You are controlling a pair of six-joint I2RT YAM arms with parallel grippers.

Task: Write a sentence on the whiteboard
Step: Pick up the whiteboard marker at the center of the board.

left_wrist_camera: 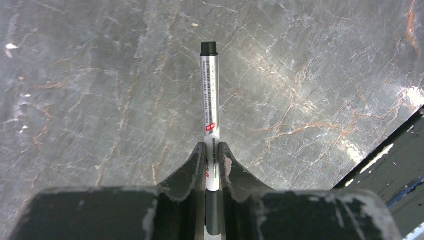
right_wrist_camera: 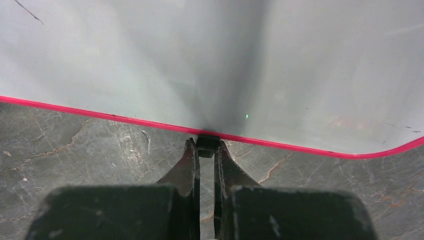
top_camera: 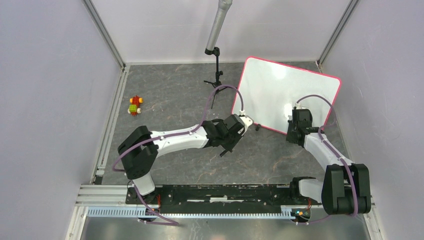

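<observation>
The whiteboard lies flat on the grey marble table at the back right, white with a pink-red rim. No sentence shows on it; only a short thin dark stroke shows in the right wrist view. My left gripper is just off the board's left near corner, shut on a white marker with a black end that points away over bare table. My right gripper is shut on a small black clip on the board's near rim.
A small red, green and yellow toy lies at the left. A black tripod with a grey pole stands at the back middle. Walls close in the left, back and right. A metal rail runs along the near edge.
</observation>
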